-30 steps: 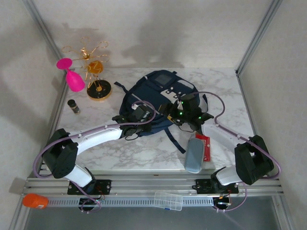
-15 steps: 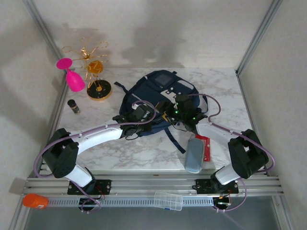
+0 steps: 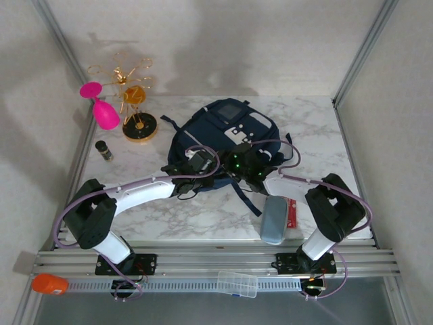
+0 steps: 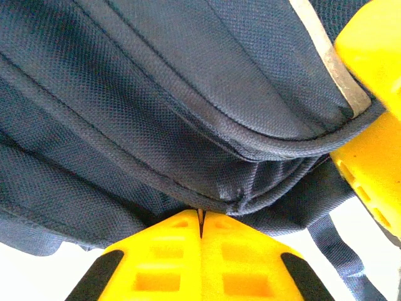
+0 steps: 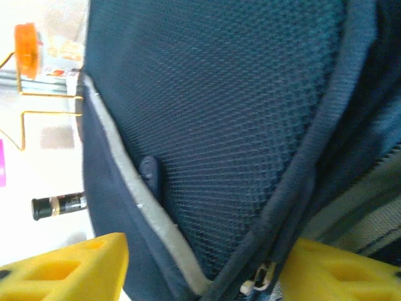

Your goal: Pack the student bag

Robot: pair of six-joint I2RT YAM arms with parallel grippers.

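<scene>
The student bag (image 3: pixel 226 128), navy with white stripes, lies at the middle back of the marble table. My left gripper (image 3: pixel 201 167) is at the bag's near left edge. In the left wrist view its yellow fingers (image 4: pixel 202 218) meet shut, pinching a piped seam of the bag (image 4: pixel 156 113). My right gripper (image 3: pixel 238 164) is at the bag's near edge, just right of the left one. Its jaws (image 5: pixel 200 276) stand open, with the mesh panel (image 5: pixel 238 125), grey trim and a zip pull (image 5: pixel 260 276) of the bag between them. Both right fingers show in the left wrist view.
A pink goblet (image 3: pixel 101 108), a gold wire stand (image 3: pixel 135 101) and a small dark bottle (image 3: pixel 103 150) stand at the back left. A grey-blue case (image 3: pixel 274 218) on a red item (image 3: pixel 291 206) lies near the front right. A clear box (image 3: pixel 237 283) rests on the front rail.
My right gripper has moved left along the bag's near edge toward the left gripper, its jaws narrowing. The left arm has stayed put.
</scene>
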